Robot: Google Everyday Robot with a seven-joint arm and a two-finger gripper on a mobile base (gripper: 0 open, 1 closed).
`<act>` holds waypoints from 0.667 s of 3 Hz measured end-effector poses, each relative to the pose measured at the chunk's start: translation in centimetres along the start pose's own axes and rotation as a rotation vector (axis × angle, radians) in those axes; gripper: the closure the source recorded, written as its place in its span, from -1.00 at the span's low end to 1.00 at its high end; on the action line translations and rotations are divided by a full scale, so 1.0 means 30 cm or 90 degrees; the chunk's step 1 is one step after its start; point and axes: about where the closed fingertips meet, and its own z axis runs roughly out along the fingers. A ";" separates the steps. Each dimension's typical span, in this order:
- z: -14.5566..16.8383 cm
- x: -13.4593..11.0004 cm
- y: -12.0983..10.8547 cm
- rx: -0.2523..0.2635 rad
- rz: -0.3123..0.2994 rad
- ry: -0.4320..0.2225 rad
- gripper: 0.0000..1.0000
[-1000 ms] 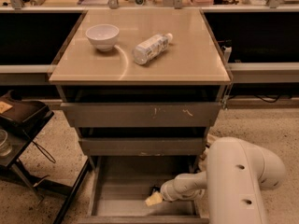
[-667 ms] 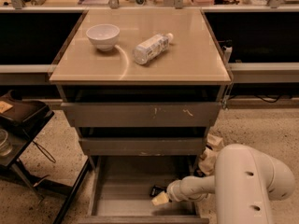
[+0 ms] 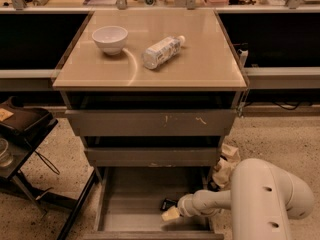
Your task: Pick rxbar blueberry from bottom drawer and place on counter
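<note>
Shifted slightly right, pincer (image 3: 170, 213) sits in bottom drawer (image 3: 125, 206) beside rxbar blueberry (image 3: 167, 203); grip unclear

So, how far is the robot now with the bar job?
Done: the bottom drawer stands open, and the gripper is inside it. In hand: the gripper sits beside the dark rxbar blueberry. Left: grasping it, lifting it, placing it on the counter.

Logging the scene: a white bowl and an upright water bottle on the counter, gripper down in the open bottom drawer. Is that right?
Not quite: the camera view shows the water bottle lying on its side on the counter, not upright. The white bowl is beside it, and the gripper is down in the open bottom drawer.
</note>
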 end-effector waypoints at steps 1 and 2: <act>0.141 0.069 0.003 -0.018 0.022 -0.006 -1.00; 0.141 0.070 0.003 -0.018 0.022 -0.006 -1.00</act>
